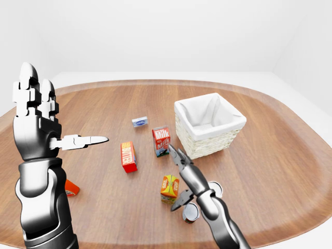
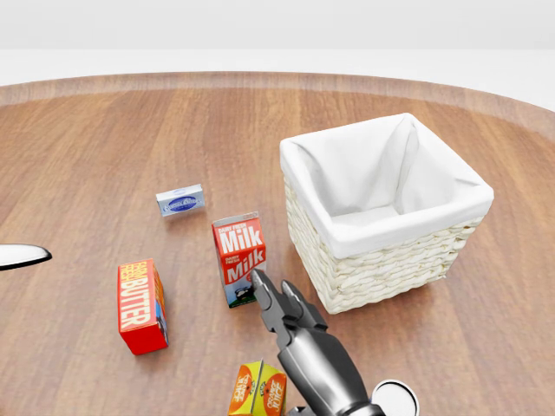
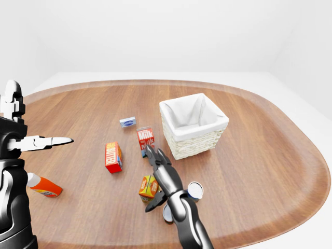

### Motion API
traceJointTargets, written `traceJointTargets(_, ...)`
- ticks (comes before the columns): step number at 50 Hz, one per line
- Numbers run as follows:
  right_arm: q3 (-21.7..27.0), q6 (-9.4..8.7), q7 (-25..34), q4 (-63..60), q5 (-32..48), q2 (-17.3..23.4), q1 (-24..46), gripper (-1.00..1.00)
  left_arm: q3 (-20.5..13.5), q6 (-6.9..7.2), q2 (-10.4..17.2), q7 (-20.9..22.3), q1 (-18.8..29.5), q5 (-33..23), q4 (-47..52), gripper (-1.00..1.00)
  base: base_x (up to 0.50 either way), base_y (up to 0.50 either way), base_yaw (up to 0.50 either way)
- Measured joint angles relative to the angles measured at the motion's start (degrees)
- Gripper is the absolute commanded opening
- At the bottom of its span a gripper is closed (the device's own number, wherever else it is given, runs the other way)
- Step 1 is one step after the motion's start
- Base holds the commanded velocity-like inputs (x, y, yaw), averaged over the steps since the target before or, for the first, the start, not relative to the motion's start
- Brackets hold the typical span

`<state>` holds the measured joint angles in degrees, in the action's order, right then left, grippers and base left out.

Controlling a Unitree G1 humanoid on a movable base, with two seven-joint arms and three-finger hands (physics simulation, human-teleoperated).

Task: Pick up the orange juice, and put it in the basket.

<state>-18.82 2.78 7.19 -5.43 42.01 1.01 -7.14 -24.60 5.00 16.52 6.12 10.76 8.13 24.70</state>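
Orange juice [image 1: 170, 188] at lower centre of our left-eye view, our right hand [image 1: 182, 165] spread above it, thumb beside it, gripping nothing, left hand [image 1: 37, 122] raised, fingers extended, basket [image 1: 224, 139] upper right.

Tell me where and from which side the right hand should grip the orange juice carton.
Grip the orange juice carton across its flat side walls, below the gabled top, since it stands upright. Coming from its right in the left-eye view looks best: the open right hand already hangs just there, and the milk carton and the butter box stand well clear.
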Motion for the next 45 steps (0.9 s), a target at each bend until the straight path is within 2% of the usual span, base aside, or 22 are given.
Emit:
traceJointTargets(18,1.3,2.22,-1.1,5.6,-0.7,-0.9,2.1,1.0,0.0,0.0,0.0,0.0,0.0,0.0,0.0,1.0,0.0,0.0,0.0)
traceJointTargets(45,2.6,2.22,-3.3,14.2,-1.4,-2.1,4.7,1.0,0.0,0.0,0.0,0.0,0.0,0.0,0.0,1.0,0.0,0.0,0.0)
